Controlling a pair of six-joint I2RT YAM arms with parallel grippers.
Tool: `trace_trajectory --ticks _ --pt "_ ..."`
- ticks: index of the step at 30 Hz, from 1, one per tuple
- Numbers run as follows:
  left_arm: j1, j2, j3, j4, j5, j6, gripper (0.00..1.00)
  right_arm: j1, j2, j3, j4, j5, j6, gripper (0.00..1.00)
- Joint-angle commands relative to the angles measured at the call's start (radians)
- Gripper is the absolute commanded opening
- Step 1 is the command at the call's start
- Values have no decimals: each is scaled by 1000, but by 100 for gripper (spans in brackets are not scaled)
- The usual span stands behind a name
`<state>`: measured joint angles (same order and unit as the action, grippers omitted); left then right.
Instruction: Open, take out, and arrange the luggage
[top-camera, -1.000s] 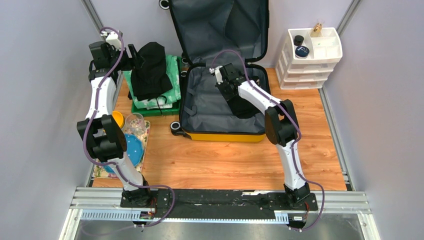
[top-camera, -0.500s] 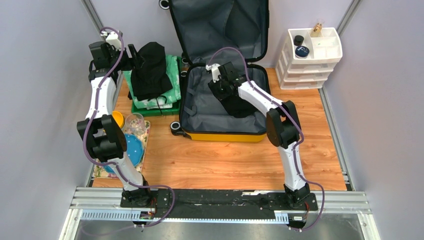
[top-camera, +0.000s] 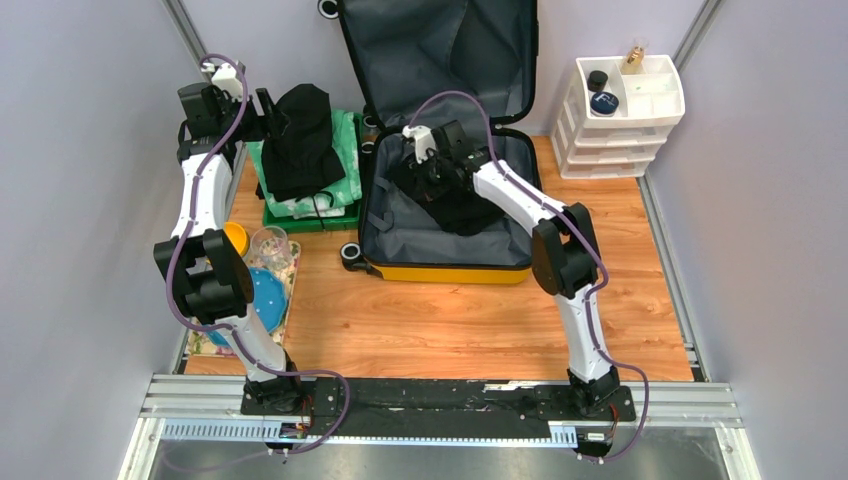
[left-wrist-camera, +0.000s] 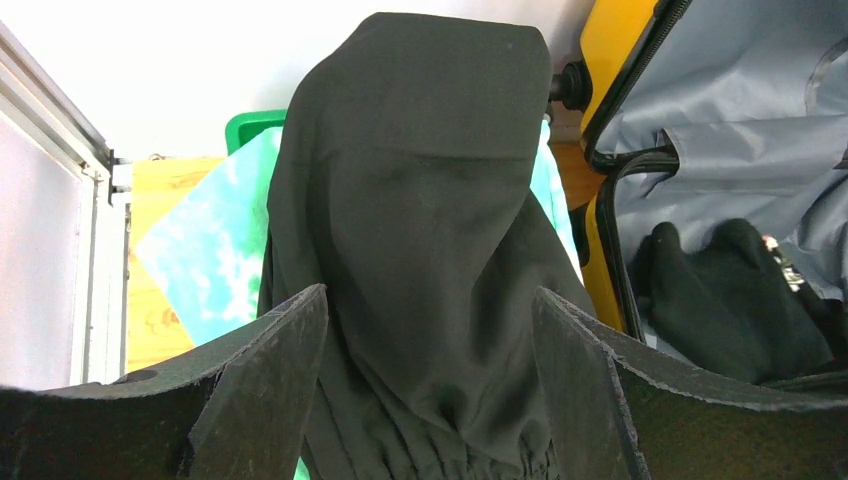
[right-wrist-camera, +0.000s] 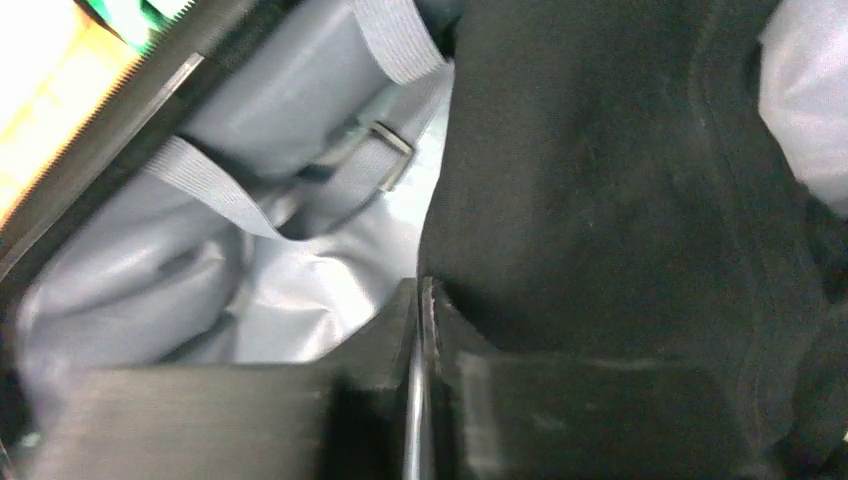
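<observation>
On the wooden counter (top-camera: 450, 320), at 8 o'clock near the left arm's base, a blue plate (top-camera: 268, 295) and a clear glass (top-camera: 270, 243) sit on a floral mat (top-camera: 291, 272). The luggage (top-camera: 450, 272) lies open toward 12 o'clock from the centre. Its yellow shell faces the bases and its lid (top-camera: 440, 50) stands up against the far wall. Inside, on the grey lining, the right hand (right-wrist-camera: 420, 292) is pressed together, pinching the edge of a black garment (top-camera: 455, 205). At 10 o'clock, just beside the luggage, a green tray (top-camera: 300, 220) holds a stack of folded green cloth (top-camera: 345, 140) topped by a black bundle (left-wrist-camera: 420, 150). The left hand (left-wrist-camera: 430, 300) is spread wide, above that bundle's far left edge, gripping nothing. At 2 o'clock stands a white drawer unit (top-camera: 620, 135).
</observation>
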<state>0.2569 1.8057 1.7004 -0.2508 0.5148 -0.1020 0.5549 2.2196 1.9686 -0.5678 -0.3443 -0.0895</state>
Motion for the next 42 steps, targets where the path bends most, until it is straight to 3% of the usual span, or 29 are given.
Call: trace_trajectory --ticks 1,2,7,14,19,22,25,28,29,31,42 --pt "1 -57 8 7 5 18 82 14 -29 114 -28 -81 14 28" --pt "1 -57 8 8 7 18 82 -2 -23 157 -49 -75 7 58" --pt "1 -57 2 16 82 16 82 -75 -35 171 -60 -42 10 61" --pt "-21 -69 -21 48 249 38 83 -79 38 207 -125 50 -105 74" --pt "-54 -103 -54 42 292 100 83 -81 91 223 -152 77 -142 76" --pt "-82 -118 -84 33 309 146 83 -82 120 228 -168 61 -142 73" --pt "-107 -124 -100 16 310 189 84 -81 138 230 -184 48 -141 61" --pt "-125 -125 -110 13 309 202 84 -82 132 225 -182 54 -145 42" --pt "-130 -124 -111 13 310 202 84 -82 130 227 -182 59 -147 25" --pt "-142 -121 -116 10 321 206 84 -88 127 231 -181 74 -148 2" --pt "-240 -98 -151 -18 320 265 83 -150 35 202 -135 76 -118 0"
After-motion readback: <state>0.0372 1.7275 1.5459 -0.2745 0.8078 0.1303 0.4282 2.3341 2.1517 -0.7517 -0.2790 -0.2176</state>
